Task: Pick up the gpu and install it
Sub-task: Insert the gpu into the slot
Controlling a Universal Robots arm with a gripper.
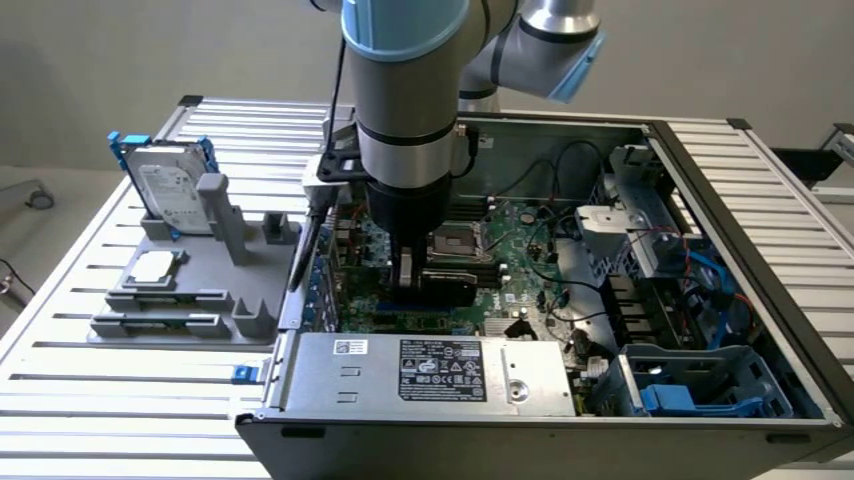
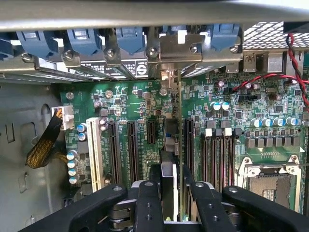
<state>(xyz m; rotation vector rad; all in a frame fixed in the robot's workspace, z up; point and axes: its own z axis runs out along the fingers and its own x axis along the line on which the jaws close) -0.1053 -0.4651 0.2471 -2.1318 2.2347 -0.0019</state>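
So the gripper (image 2: 170, 193) is down inside the open computer case (image 1: 747, 250), sitting right over the green motherboard (image 2: 135, 104), and its two black fingers (image 2: 148, 203) are pinched in on the gpu (image 2: 170, 159), which it's holding on edge between them. From the wrist view you're basically looking along the thin card: it runs away from the fingers toward the row of rear slot brackets (image 2: 178, 48), lined up with one of the long black expansion slots (image 2: 189, 145) next to the memory slots (image 2: 217, 154). Can't tell if the card's bottom edge is actually seated in the slot or just above it. In the exterior view the arm (image 1: 407, 100) comes straight down into the middle of the case, with the gpu (image 1: 447, 285) as a dark block just under it, near the CPU socket (image 1: 454, 240). Off to the exterior view's left, a grey holder tray (image 1: 187, 290) sits on the slatted table (image 1: 80, 400) with a silver hard drive (image 1: 171, 185) standing upright in it.
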